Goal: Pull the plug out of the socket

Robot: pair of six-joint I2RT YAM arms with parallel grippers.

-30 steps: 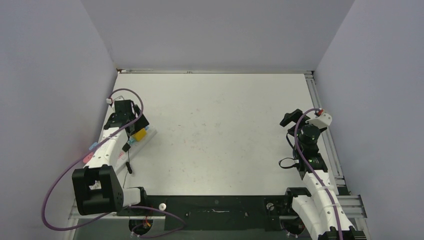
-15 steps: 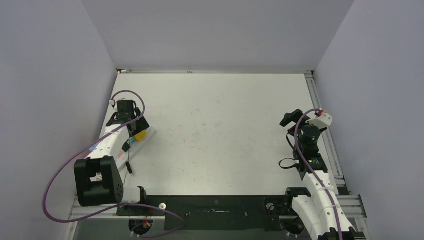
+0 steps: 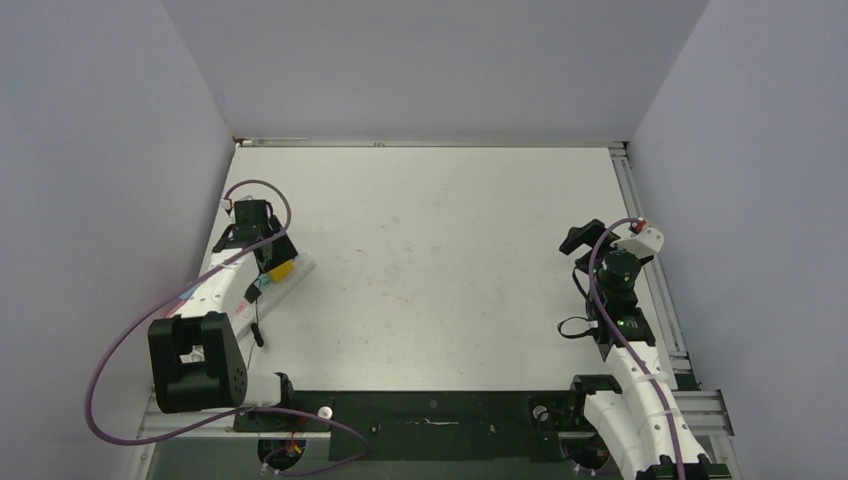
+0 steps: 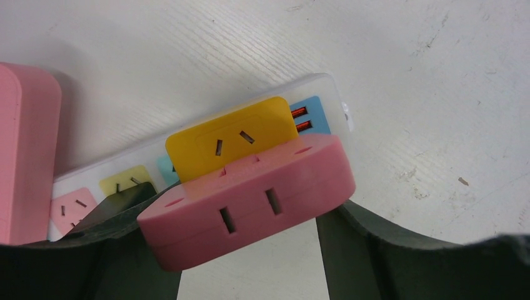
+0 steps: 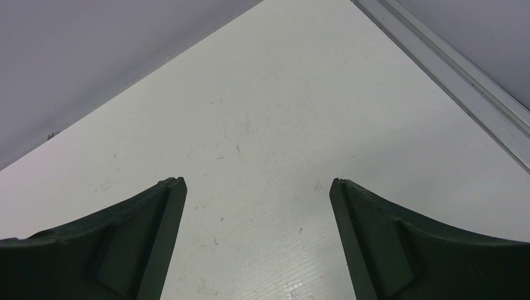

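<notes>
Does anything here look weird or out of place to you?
Nothing is broken or spilled. The white socket strip lies slanted at the table's left edge, partly under the left arm, with a bulky pink plug on it between the left gripper's fingers.

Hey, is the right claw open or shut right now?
Open. The right claw's two fingers stand wide apart in its wrist view, with only table showing between them.
</notes>
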